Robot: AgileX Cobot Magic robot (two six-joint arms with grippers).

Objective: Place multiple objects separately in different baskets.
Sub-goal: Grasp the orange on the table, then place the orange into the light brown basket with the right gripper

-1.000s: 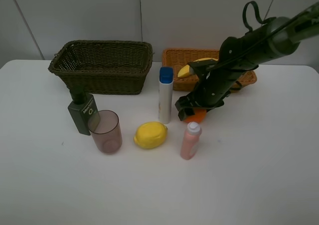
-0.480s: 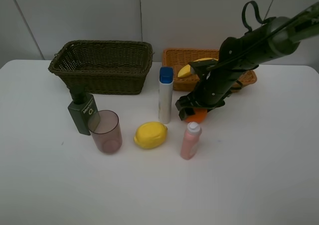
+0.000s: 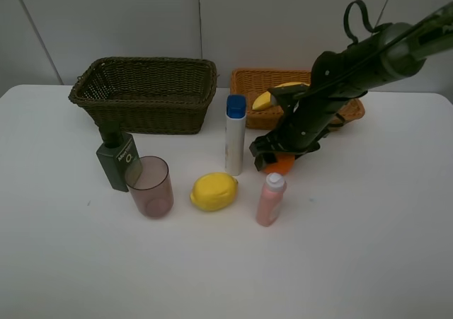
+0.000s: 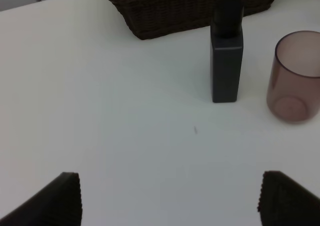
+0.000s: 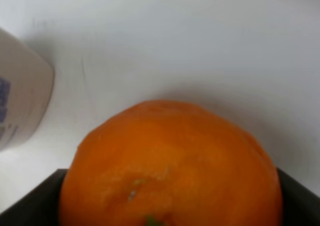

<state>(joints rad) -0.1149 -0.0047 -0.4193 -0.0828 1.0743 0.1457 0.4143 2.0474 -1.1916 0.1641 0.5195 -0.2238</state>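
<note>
My right gripper (image 3: 273,154) is down at the table in front of the orange-tan basket (image 3: 245,83), shut on the orange (image 3: 282,164). In the right wrist view the orange (image 5: 170,166) fills the space between the dark fingers (image 5: 30,201). The yellow banana (image 3: 271,97) lies in the tan basket. The avocado is not visible. The white blue-capped bottle (image 3: 235,136), lemon (image 3: 213,191), pink bottle (image 3: 270,200), tumbler (image 3: 150,186) and dark green pump bottle (image 3: 117,160) stand on the table. My left gripper (image 4: 170,201) is open and empty, short of the pump bottle (image 4: 227,60) and tumbler (image 4: 294,75).
The dark brown basket (image 3: 144,112) stands at the back left, with nothing visible inside, and shows in the left wrist view (image 4: 165,15). The white bottle (image 5: 20,110) stands close beside the orange. The pink bottle stands just in front of the right gripper.
My right gripper and the orange have not moved. Everything else is still.
</note>
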